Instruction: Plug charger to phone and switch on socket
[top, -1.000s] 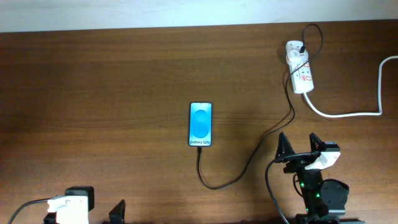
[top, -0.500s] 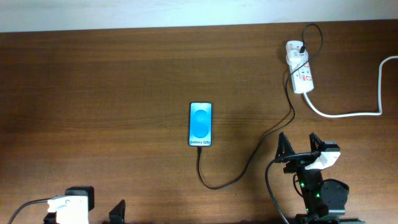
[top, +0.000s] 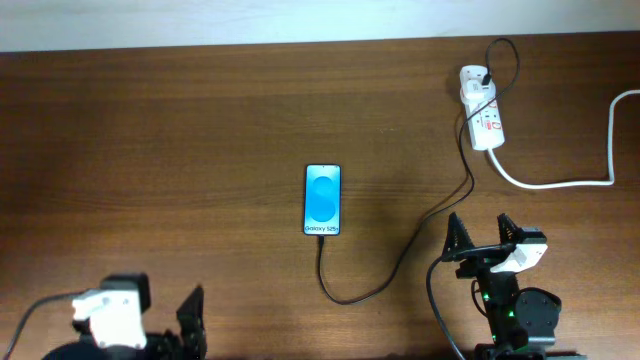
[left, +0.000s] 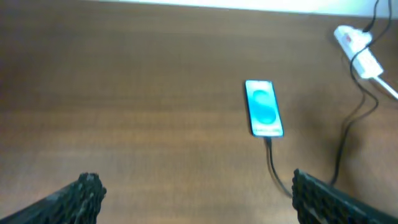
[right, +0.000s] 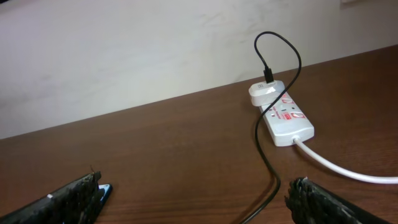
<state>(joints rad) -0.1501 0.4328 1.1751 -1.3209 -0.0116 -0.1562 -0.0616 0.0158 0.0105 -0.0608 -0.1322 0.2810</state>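
The phone (top: 322, 199) lies screen up mid-table, also in the left wrist view (left: 263, 107); only a blue corner (right: 104, 190) of it shows in the right wrist view. The charger (top: 400, 262), a thin black cable, meets the phone's near short end, loops toward me and runs up to a white adapter (right: 264, 93) in the socket (top: 484, 118). My right gripper (top: 479, 228) stands open near the table's front, right of the cable's curve and holding nothing. My left gripper (left: 196, 185) is open over bare wood at the front left, far from the phone.
A thick white cord (top: 560, 183) leaves the socket's near end and bends off the right table edge. A pale wall (right: 155, 43) rises behind the table's far edge. The brown wooden table (top: 150, 150) stretches left of the phone.
My left arm has shifted a little up into the overhead view, its finger showing more. The right arm, phone, cable and socket have not moved.
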